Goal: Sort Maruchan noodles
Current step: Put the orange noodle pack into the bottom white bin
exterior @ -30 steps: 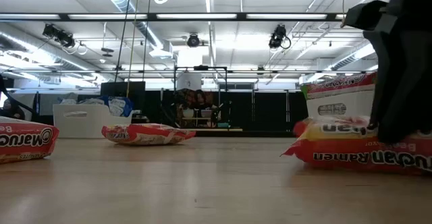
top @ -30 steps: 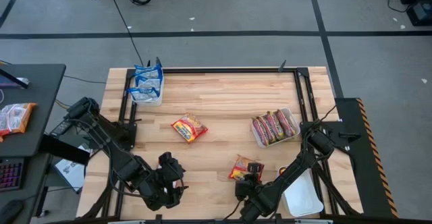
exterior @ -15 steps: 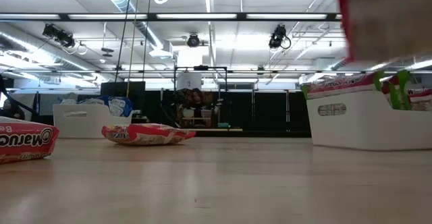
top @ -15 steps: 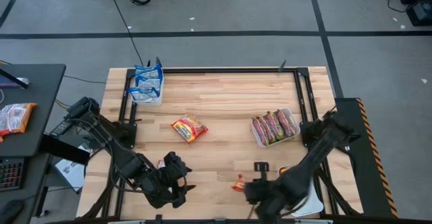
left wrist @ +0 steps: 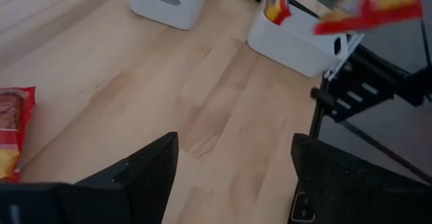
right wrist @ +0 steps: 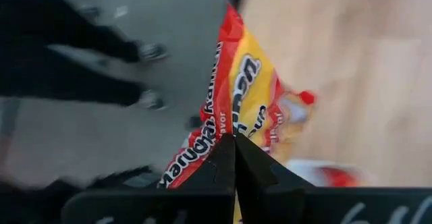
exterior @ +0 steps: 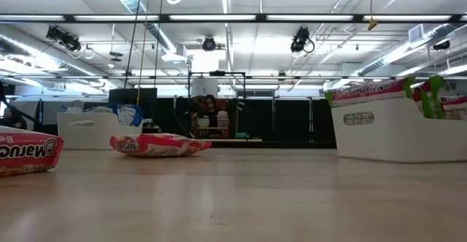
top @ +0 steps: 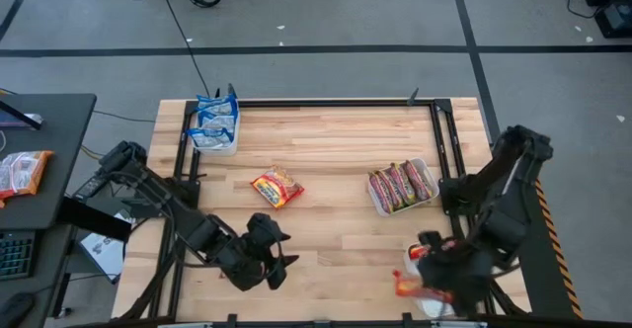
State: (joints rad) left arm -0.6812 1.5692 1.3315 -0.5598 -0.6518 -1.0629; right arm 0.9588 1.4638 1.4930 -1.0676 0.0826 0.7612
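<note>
Pale wood-grain bench [top: 326,150] — white trays [top: 425,205], one holding blue-white packets [top: 215,119], another pinkish-silver ones [top: 402,183]. The loose packet [top: 276,188] is red and yellow — so is the lifted packet [right wrist: 236,116].

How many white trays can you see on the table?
3: one with blue packets at the far left corner, one with reddish packets at the right, one at the near right corner.

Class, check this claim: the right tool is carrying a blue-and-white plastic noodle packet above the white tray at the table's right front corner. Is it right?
Wrong colour. The right tool grips a red-and-yellow plastic noodle packet, as the right wrist view shows, above the white tray.
</note>
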